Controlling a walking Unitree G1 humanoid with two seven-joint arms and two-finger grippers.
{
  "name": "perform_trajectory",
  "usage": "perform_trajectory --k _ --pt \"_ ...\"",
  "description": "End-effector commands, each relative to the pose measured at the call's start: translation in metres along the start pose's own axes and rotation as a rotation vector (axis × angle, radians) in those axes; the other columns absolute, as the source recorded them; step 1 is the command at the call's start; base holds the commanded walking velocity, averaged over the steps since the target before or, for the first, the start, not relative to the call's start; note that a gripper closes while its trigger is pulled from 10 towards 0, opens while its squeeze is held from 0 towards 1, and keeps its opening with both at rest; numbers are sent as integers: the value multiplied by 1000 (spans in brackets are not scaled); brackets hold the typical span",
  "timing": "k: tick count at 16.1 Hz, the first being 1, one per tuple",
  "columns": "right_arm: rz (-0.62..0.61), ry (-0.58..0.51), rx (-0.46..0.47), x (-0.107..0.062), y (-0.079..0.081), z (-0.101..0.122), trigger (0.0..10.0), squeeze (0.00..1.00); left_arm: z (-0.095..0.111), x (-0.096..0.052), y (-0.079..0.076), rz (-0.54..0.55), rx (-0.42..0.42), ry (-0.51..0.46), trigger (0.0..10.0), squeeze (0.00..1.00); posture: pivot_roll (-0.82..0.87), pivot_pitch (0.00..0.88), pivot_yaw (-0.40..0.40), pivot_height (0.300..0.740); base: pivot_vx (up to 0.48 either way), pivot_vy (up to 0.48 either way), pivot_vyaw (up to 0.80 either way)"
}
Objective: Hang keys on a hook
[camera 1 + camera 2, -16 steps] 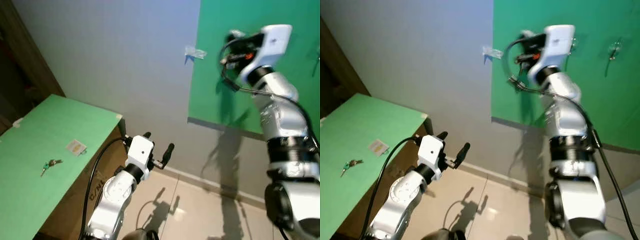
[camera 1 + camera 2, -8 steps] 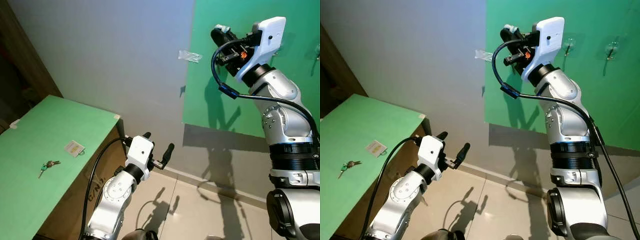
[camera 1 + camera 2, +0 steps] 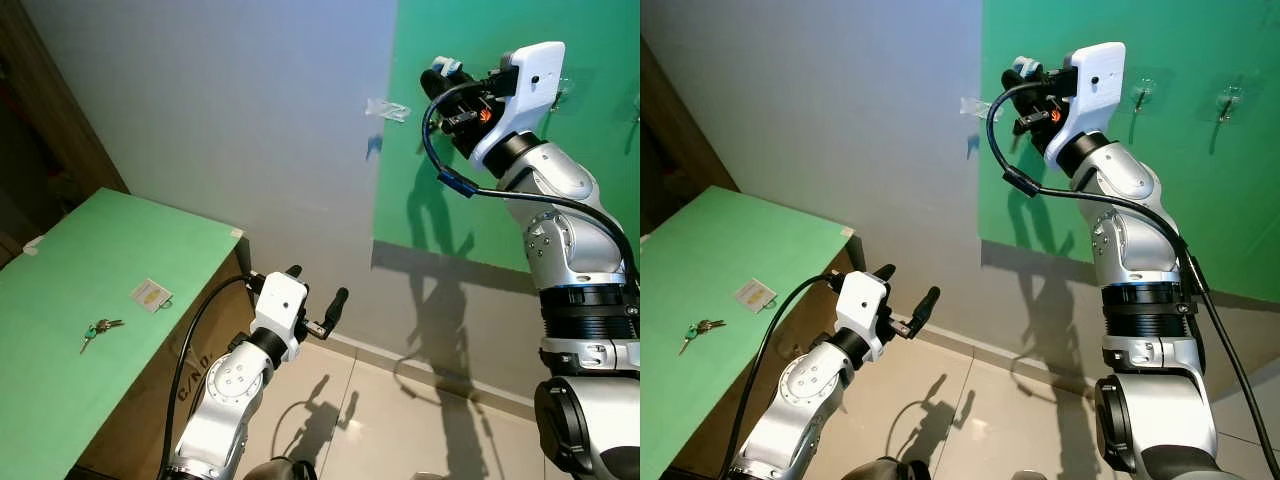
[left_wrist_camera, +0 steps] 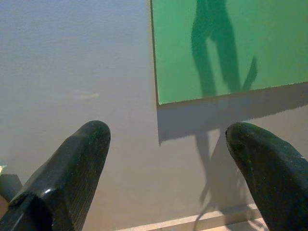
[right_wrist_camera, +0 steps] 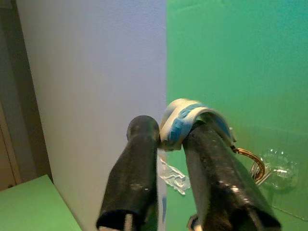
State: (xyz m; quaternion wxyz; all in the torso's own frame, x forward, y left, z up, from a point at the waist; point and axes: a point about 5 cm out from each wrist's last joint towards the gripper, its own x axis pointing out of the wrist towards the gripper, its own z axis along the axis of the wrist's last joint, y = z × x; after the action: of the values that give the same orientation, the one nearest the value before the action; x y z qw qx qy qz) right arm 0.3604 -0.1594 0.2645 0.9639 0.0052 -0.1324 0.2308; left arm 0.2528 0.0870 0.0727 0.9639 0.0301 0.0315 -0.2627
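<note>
Two jaws of the right gripper (image 5: 168, 139) pinch a white-blue key tag (image 5: 185, 120) near the hook (image 5: 274, 171); left gripper (image 3: 312, 290) gapes idle. Light, dangling, likely swings; hold the tag.

The left gripper (image 4: 166, 168) points at a grey wall (image 4: 72, 72), its two black fingers (image 4: 67, 178) spread wide apart with nothing between them; beyond hangs a green panel (image 4: 231, 43) crossed by dark arm shadows
</note>
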Motion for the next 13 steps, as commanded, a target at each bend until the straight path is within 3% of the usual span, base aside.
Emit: perform_trajectory --k 1,11,12,13 --pt "-9 0 -11 2 -2 5 10000 1000 3 0 -1 -1 16 -4 10000 0 -198 32 83 740 0 0 0" --pt "-93 13 -2 1 -16 2 10000 1000 2 0 -2 -2 15 0 10000 0 -196 35 82 740 0 0 0" --pt "-172 -5 4 0 -25 4 10000 0 2 0 -1 4 22 2 10000 0 -197 35 81 740 0 0 0" --pt "-287 -20 13 -3 -40 6 10000 0 2 0 1 18 27 6 10000 0 -197 35 81 740 0 0 0"
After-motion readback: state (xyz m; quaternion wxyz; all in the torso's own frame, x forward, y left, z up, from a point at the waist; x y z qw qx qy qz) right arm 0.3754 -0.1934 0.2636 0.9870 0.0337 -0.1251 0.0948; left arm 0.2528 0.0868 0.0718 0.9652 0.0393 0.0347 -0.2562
